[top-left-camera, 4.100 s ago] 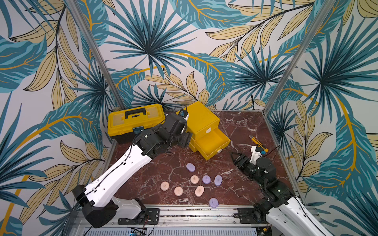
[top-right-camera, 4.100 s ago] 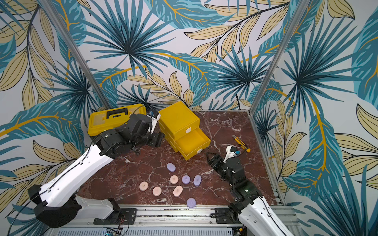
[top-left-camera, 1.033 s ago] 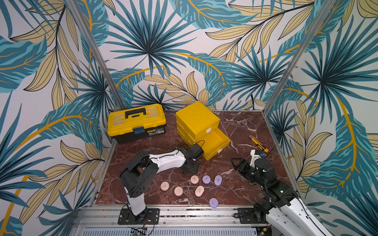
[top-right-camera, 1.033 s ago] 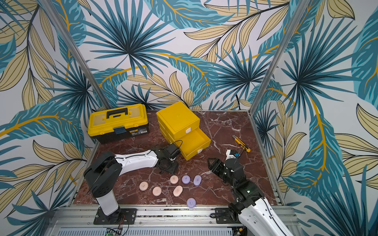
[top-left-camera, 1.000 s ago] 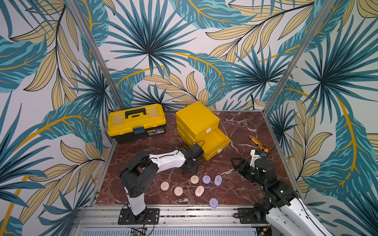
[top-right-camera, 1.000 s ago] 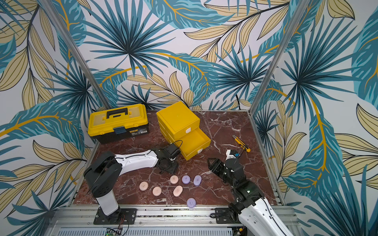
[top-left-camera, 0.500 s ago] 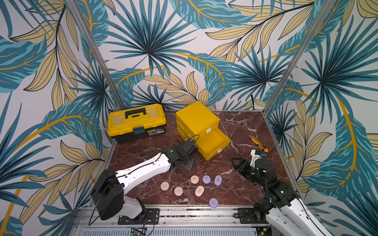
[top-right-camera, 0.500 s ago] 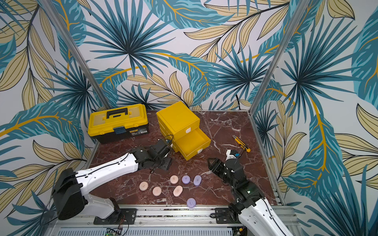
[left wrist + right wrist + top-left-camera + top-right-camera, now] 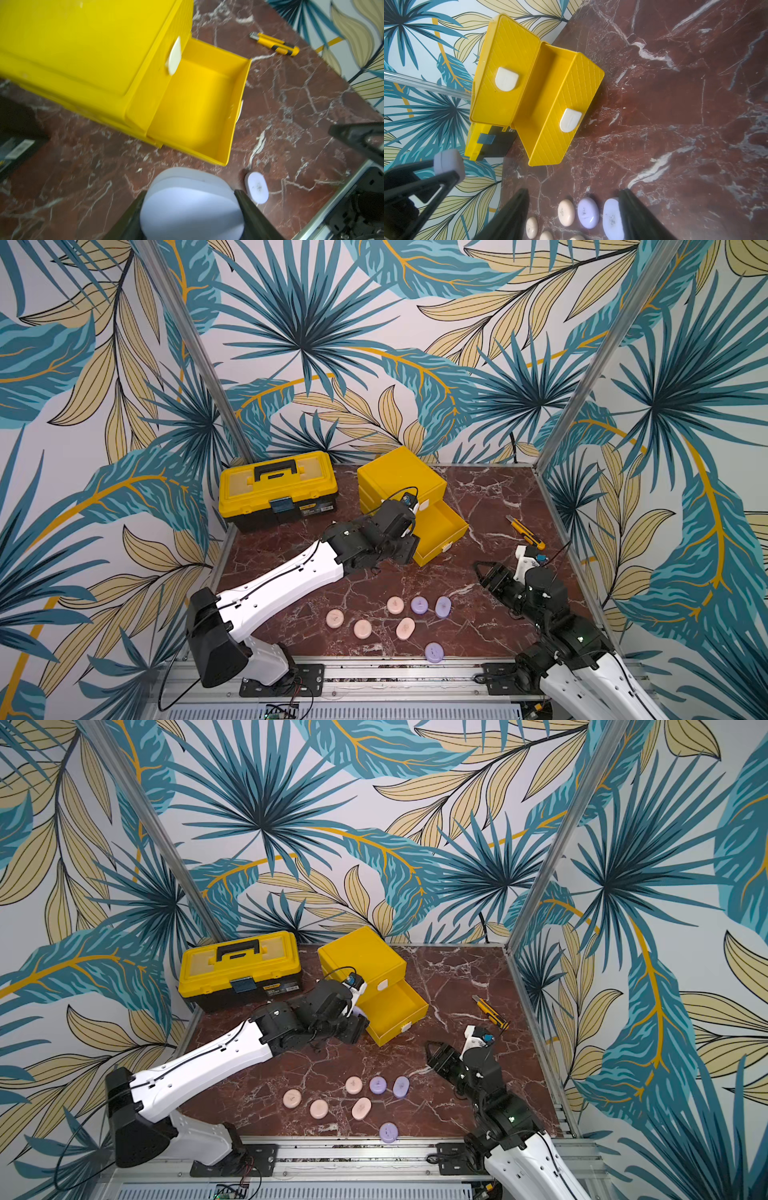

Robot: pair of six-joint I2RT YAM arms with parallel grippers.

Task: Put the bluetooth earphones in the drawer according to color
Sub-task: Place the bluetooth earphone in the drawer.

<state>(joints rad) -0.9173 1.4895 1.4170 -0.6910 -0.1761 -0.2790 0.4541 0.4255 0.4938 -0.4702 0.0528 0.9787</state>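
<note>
I am watching the left gripper (image 9: 190,192) clamping its fingers on a lilac earphone case (image 9: 187,209). It is holding the case above the marble tabletop (image 9: 490,497), just beside the front corner of the open drawer (image 9: 440,526), which is standing pulled out of the yellow drawer chest (image 9: 399,477) and showing a bare floor. The right gripper (image 9: 482,572) is hovering with its fingers spread apart and gripping nothing, near the loose cases lying toward the front edge: four pink cases (image 9: 362,628) and three lilac cases (image 9: 419,605).
</note>
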